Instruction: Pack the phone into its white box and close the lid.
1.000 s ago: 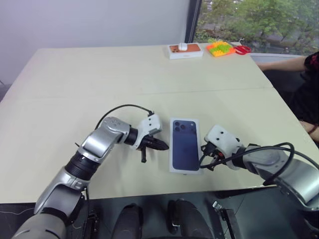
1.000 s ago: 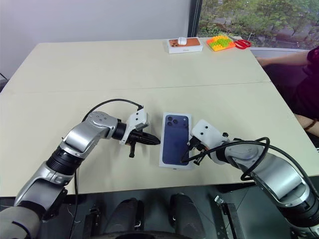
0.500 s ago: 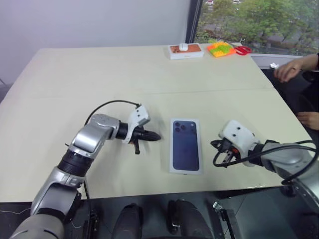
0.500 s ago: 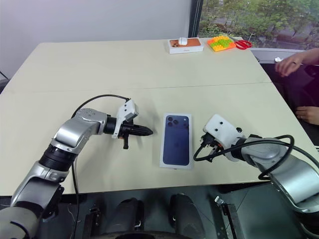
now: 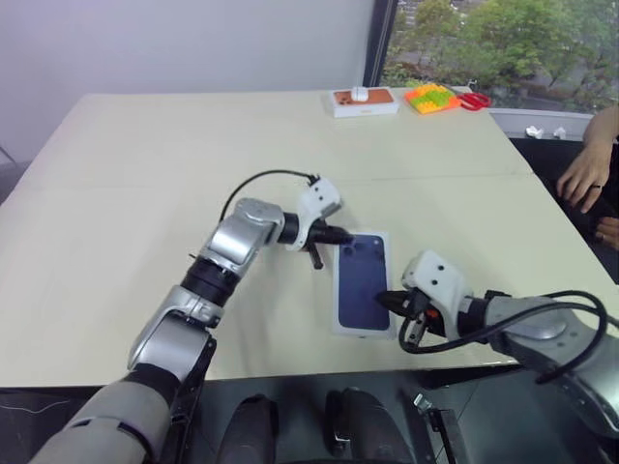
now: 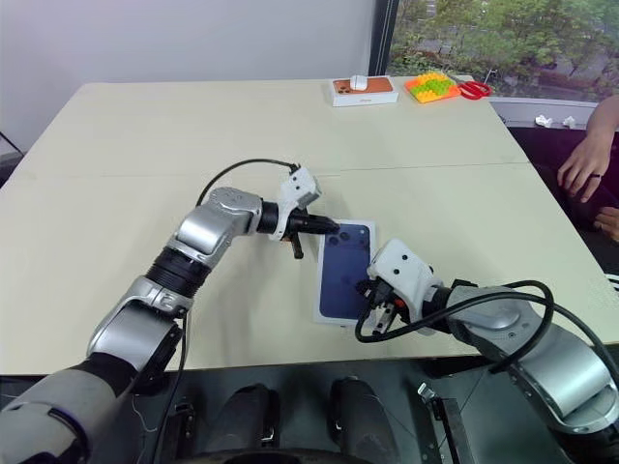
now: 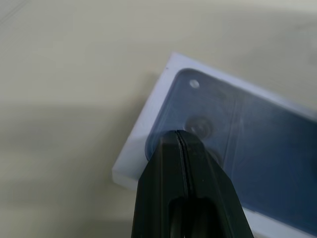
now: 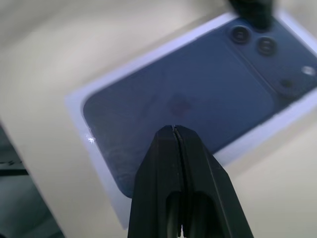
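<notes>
Both tools pressed together over the lid (image 5: 365,295) — white (dark-blue phone print) — lying flat.

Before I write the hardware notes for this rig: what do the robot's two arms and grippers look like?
Both arms are silver-grey metal segments with black joint bands. Each wrist carries a white boxy housing, and a loose black cable loops from it back to the forearm. The left gripper and right gripper each have two slim black fingers tapering to a point. No markings are readable.
</notes>
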### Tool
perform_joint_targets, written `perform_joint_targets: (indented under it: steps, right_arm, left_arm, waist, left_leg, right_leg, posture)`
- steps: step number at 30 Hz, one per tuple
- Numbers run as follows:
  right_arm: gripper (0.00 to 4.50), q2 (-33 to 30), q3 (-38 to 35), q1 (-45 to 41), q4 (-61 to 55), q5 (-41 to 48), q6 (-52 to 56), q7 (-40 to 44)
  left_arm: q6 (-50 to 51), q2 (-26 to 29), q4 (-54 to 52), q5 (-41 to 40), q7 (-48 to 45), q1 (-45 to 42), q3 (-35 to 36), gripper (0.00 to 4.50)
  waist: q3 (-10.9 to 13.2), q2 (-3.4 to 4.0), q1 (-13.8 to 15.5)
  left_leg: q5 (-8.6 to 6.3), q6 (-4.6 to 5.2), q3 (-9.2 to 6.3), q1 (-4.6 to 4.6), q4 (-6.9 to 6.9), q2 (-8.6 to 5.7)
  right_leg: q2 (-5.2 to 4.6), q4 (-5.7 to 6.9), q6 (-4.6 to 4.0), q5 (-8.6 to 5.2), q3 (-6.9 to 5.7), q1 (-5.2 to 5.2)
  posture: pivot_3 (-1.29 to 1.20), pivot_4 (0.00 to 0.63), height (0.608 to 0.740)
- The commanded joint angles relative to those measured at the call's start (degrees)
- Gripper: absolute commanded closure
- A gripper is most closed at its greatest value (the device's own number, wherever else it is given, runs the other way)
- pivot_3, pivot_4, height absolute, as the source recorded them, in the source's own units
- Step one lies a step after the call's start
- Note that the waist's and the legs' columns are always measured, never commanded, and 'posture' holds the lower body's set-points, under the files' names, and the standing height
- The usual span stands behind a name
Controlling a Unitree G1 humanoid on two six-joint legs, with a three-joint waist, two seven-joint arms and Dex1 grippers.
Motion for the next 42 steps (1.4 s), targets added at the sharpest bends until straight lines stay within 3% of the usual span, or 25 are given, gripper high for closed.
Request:
perform_joint_targets:
  steps: [1,11,17,22,26,30,33,42]
  right_arm:
    - [4.46,0.7,0.6,0.0,-0.7,-0.8,2.2,-2.1]
    - [4.46,1.0,2.8,2.1,-0.1,-1.6,3.8,-2.6]
    - [4.46,4.3,-3.0,-0.3,0.4,-3.0,-1.2,-4.2]
    - [4.46,5.1,-9.6,1.1,3.8,-7.7,-12.8,-4.0]
    - [4.46,5.9,-16.1,1.9,9.7,-5.9,-15.8,-1.1]
    - [4.46,7.8,-22.0,1.7,19.2,-5.4,-18.8,-0.3]
    - [4.46,8.1,-22.7,2.3,25.0,-7.2,-22.2,0.1]
    - [4.46,9.0,-21.3,1.9,27.7,-5.8,-26.0,4.4]
  left_arm:
    - [-0.3,-0.9,1.0,2.6,1.7,-0.2,-1.4,4.50]
    - [2.6,-1.2,-2.1,1.8,1.3,3.0,0.1,4.50]
    - [1.2,-0.2,-6.9,-6.6,2.2,3.3,12.8,4.50]
    - [0.8,6.4,-12.4,-11.0,3.7,5.9,21.9,4.50]
    - [1.3,11.5,-14.5,-14.8,6.1,11.5,31.1,4.50]
    - [0.2,16.9,-17.5,-14.6,6.7,21.8,34.7,4.50]
    - [-1.3,18.0,-19.2,-14.7,8.5,28.1,36.2,4.50]
    - [-2.7,19.2,-25.8,-16.9,9.3,37.3,37.4,4.50]
  waist:
    - [0.0,0.00,0.2]
    - [-0.1,0.00,0.2]
    - [-0.1,0.00,-0.2]
    - [-0.1,0.01,-0.4]
    - [-0.1,0.02,-0.3]
    - [-0.1,0.02,-0.3]
    - [-0.1,0.02,0.0]
    - [-0.1,0.04,0.1]
  left_leg:
    - [0.00,0.00,0.00,-0.01,0.00,0.00]
    - [0.00,0.01,0.00,0.04,0.03,-0.01]
    - [0.00,0.01,-0.02,0.02,0.03,0.02]
    - [0.00,0.00,-0.01,0.02,0.00,0.04]
    - [0.00,0.00,0.02,0.04,-0.01,0.05]
    - [0.00,0.00,0.05,0.04,-0.01,0.08]
    - [0.00,0.00,0.07,0.05,-0.01,0.10]
    - [-0.01,0.00,0.10,0.04,-0.02,0.10]
  right_leg:
    - [-0.01,0.00,0.00,0.00,0.00,0.00]
    - [-0.04,-0.02,0.02,-0.01,0.00,0.08]
    - [-0.02,-0.01,0.02,-0.01,-0.01,0.05]
    - [-0.02,-0.01,0.03,0.00,0.00,0.01]
    - [-0.07,-0.01,0.03,-0.01,0.00,0.02]
    - [-0.15,-0.02,0.03,0.00,0.02,0.02]
    - [-0.18,-0.02,0.03,0.00,0.02,0.04]
    - [-0.25,-0.04,0.03,0.00,0.04,0.04]
  posture:
    - [0.00,0.150,0.740]
    - [0.00,0.150,0.740]
    - [0.00,0.150,0.740]
    - [0.00,0.150,0.740]
    - [0.00,0.150,0.740]
    - [0.00,0.150,0.740]
    - [0.00,0.150,0.740]
    - [0.00,0.150,0.740]
